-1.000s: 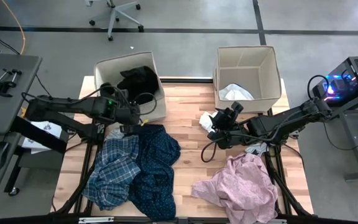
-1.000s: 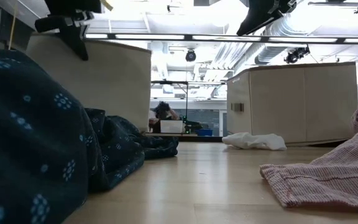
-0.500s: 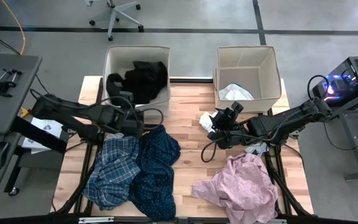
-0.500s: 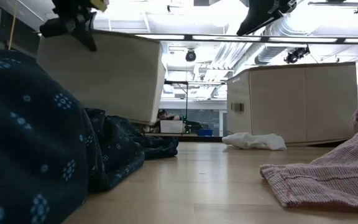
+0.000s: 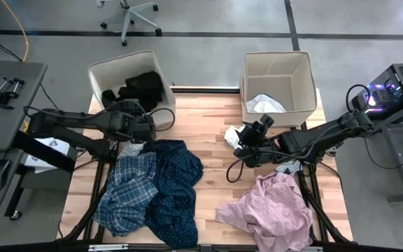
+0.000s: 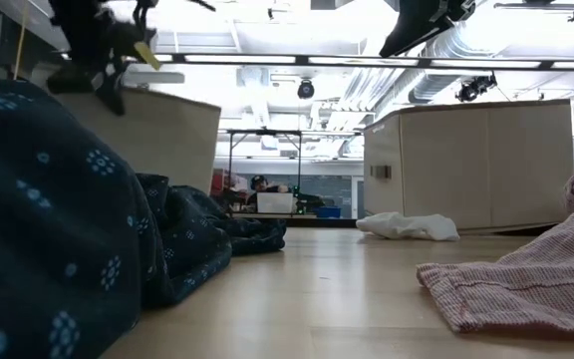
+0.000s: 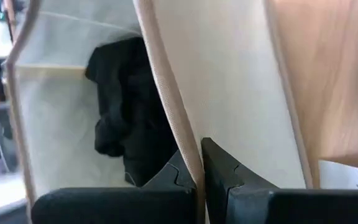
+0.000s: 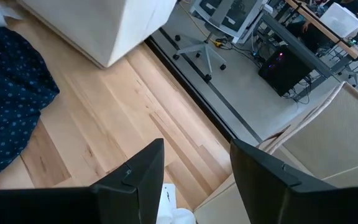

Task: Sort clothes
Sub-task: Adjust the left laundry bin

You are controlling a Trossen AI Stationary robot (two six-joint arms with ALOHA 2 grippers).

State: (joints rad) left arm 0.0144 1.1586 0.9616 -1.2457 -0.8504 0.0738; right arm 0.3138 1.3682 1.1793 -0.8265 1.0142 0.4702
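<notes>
The left beige box (image 5: 101,72) stands at the table's far left with a black garment (image 5: 143,85) inside; my left gripper (image 5: 147,128) is shut on its near wall. A blue-white plaid shirt (image 5: 128,189) and a dark navy patterned shirt (image 5: 178,180) lie heaped at the near left. A pale pink garment (image 5: 271,210) lies at the near right. My right gripper (image 5: 247,136) hovers open, holding nothing, above a small white sock (image 5: 231,134) that lies before the right beige box (image 5: 303,73). That box holds a white garment (image 5: 264,105). My left gripper pinches the top rim of the box's near wall (image 7: 188,155). One finger is inside the box and the other outside. The fingers come from the table's near side, slanting down. Whether the box's bottom is on the table, the navy shirt hides.
Bare wood lies between the two heaps and in front of the boxes. A small sock (image 5: 286,166) lies under the right arm. Desks and equipment stand beyond both side edges, and an office chair (image 5: 128,17) beyond the far edge.
My left gripper, still shut on the box's rim, swung the box a little toward the table's right, then dragged it toward the left edge and sank. The box now stands farther left than a second ago, turned slightly about.
</notes>
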